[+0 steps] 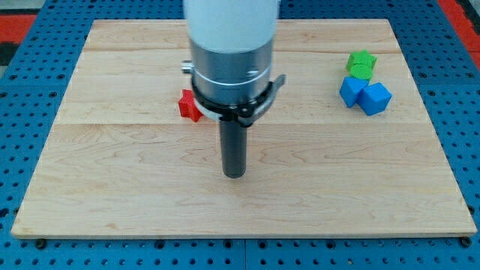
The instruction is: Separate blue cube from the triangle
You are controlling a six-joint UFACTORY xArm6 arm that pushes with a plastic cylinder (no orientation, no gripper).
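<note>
A blue cube [376,98] sits at the view's right on the wooden board [135,195]. A second blue block [350,91], the triangle-like one, touches its left side. My tip [235,174] is near the board's middle, far to the left of both blue blocks and a little lower in the view. It touches no block.
A green block [361,64] stands just above the blue pair, touching the left blue block. A red star-shaped block [190,106] lies left of the rod, partly hidden by the arm's grey collar [231,71]. Blue pegboard [30,112] surrounds the board.
</note>
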